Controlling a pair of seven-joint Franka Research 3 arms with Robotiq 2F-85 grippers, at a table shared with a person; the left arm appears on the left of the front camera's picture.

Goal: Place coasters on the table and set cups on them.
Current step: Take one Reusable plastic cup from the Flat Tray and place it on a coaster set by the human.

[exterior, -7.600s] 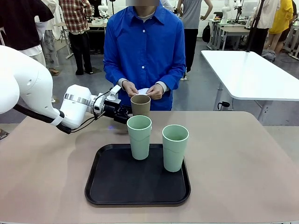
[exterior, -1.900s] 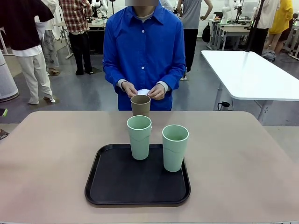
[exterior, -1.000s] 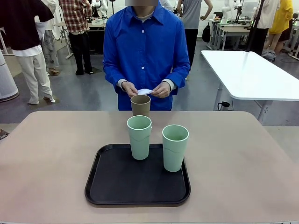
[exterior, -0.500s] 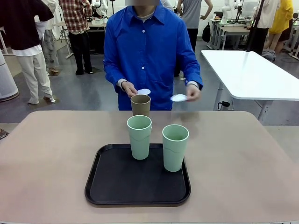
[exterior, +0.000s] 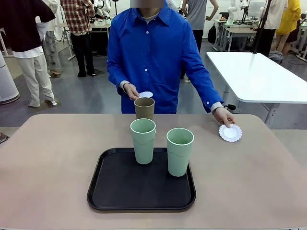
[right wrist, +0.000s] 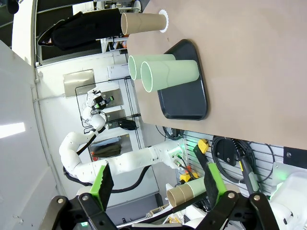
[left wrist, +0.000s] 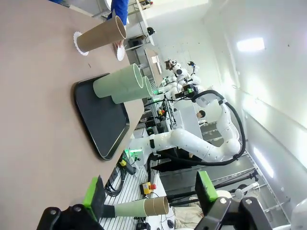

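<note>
So far the tan cup (exterior: 144, 108) stands on a coaster (right wrist: 164, 21), and a person's hand (exterior: 223, 116) lays a second coaster (exterior: 230, 132) on the surface (exterior: 48, 158). Two mint cups (exterior: 143, 141) wait on the black tray (exterior: 110, 191); the left pincer (left wrist: 149, 191) and right pincer (right wrist: 157, 179) gape wide, empty.

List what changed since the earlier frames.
Left gripper pulled back from the tan cup. The person's hand carried one coaster to the table's right side and is setting it down. Other hand keeps another coaster; cups and tray unmoved.
</note>
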